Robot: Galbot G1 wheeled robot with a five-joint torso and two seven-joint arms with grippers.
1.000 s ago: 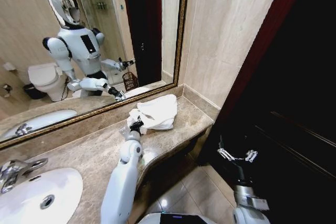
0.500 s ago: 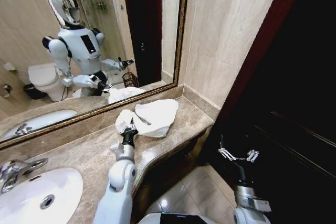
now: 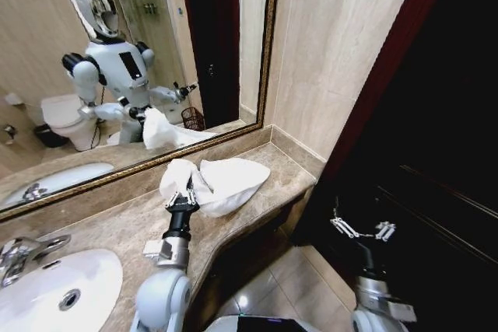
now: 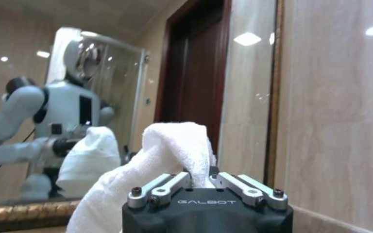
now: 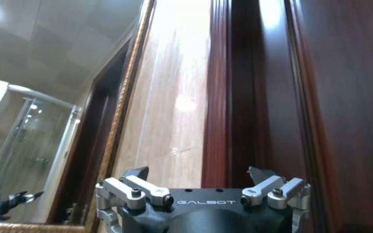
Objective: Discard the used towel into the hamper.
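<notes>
Left hand (image 3: 184, 190): clamped on towel (image 3: 222, 180), part raised off surface (image 3: 117, 227). Right hand (image 3: 362, 230): fingers apart, idle. Risk: trailing cloth may snag and slip free.

Warm indoor light, ceiling lamp glare on the wall tiles (image 4: 342, 87) (dark doorway (image 3: 436, 114) underexposed).

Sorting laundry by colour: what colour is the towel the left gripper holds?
White, plain. The towel shows best in the head view, pinched by the left gripper.
</notes>
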